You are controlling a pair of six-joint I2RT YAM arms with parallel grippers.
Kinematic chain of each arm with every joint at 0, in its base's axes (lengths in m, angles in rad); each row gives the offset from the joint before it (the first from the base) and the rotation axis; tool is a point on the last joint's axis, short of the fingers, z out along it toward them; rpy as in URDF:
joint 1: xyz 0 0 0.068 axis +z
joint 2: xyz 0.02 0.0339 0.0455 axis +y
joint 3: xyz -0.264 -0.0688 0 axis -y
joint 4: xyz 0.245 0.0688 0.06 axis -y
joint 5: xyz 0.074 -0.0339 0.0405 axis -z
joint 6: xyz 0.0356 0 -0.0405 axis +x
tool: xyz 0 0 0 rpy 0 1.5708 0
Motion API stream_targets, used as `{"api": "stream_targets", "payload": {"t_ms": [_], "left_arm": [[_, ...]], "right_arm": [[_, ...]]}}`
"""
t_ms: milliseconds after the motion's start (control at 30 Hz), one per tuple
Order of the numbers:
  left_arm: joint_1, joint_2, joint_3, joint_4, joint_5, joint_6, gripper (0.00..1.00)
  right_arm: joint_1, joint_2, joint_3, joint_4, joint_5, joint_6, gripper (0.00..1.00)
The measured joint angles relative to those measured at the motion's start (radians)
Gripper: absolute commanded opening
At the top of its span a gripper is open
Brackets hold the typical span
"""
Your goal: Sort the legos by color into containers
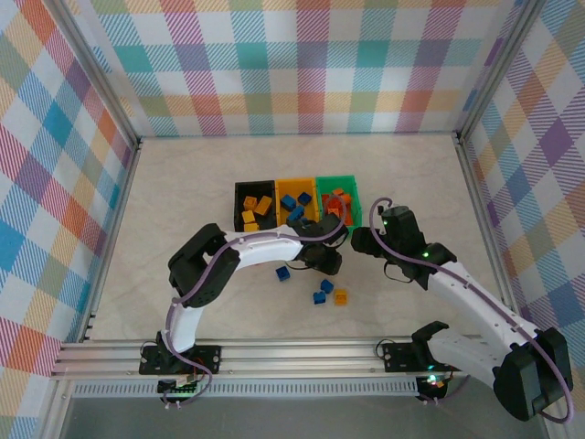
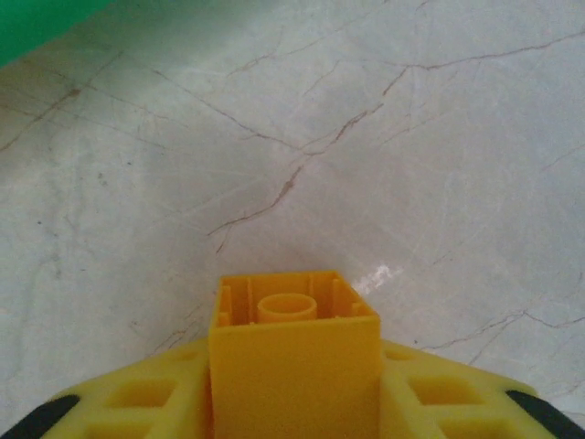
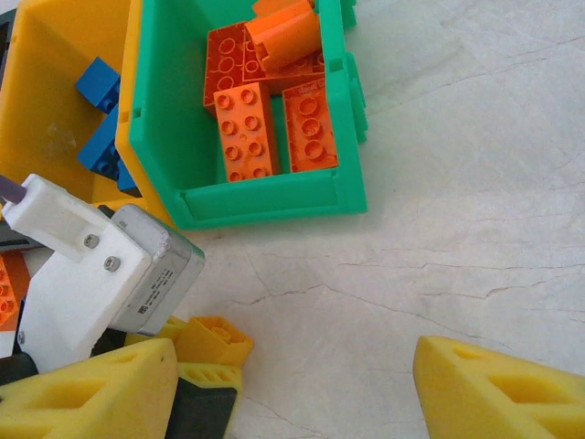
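I have the left gripper (image 2: pixel 294 401) clamped on a yellow brick (image 2: pixel 292 320) over bare table (image 2: pixel 384 137) just below the bins. The right gripper (image 3: pixel 292 402) gapes wide with nothing in it, lower right of the green bin (image 3: pixel 265 206). The green bin holds orange bricks (image 3: pixel 245 133), the yellow-orange bin (image 3: pixel 55 55) blue bricks (image 3: pixel 99 82), the black bin (image 1: pixel 241 190) yellow bricks (image 1: pixel 263 205); four loose bricks (image 1: pixel 326 286) lie lower centre, with open table either side.

Our L arm (image 1: pixel 196 265) rises from its base at 7 o'clock and bends at the elbow, w/ the forearm running toward 3 o'clock. L claw (image 1: pixel 326 258) sits low, fingers (image 2: pixel 137 402) pinched on a yellow lego (image 2: pixel 294 352). Our R arm (image 1: pixel 475 302) reaches from 5 o'clock toward 10 o'clock. R claw (image 3: pixel 292 402) points down, fingers (image 3: pixel 498 389) spread wide apart, just beside the L wrist.
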Motion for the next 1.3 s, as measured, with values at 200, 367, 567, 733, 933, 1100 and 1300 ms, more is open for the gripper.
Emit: {"api": "stream_targets", "payload": {"t_ms": [200, 367, 567, 733, 933, 1100, 1300], "left_arm": [[0.000, -0.023, -0.006, -0.001, -0.021, -0.001, 0.30], [0.020, -0.246, -0.150, -0.006, -0.065, -0.016, 0.32], [0.243, -0.491, -0.222, -0.031, -0.099, -0.022, 0.32], [0.433, -0.439, -0.211, -0.024, -0.121, -0.031, 0.32], [0.494, -0.249, -0.103, -0.023, -0.122, -0.047, 0.39], [0.504, -0.209, -0.082, -0.026, -0.121, -0.058, 0.74], [0.492, -0.258, -0.082, -0.018, -0.086, -0.079, 0.93]], "right_arm": [[0.000, 0.000, 0.000, 0.000, -0.005, 0.000, 0.70], [-0.001, 0.012, 0.000, 0.002, -0.025, 0.000, 0.69], [-0.001, 0.063, -0.001, 0.027, -0.061, -0.001, 0.68], [-0.001, 0.101, -0.001, 0.042, -0.090, 0.000, 0.67], [-0.001, 0.110, -0.001, 0.043, -0.110, 0.000, 0.68], [-0.001, 0.115, -0.001, 0.043, -0.133, -0.001, 0.68], [0.012, 0.119, -0.001, 0.042, -0.160, -0.002, 0.67]]}}
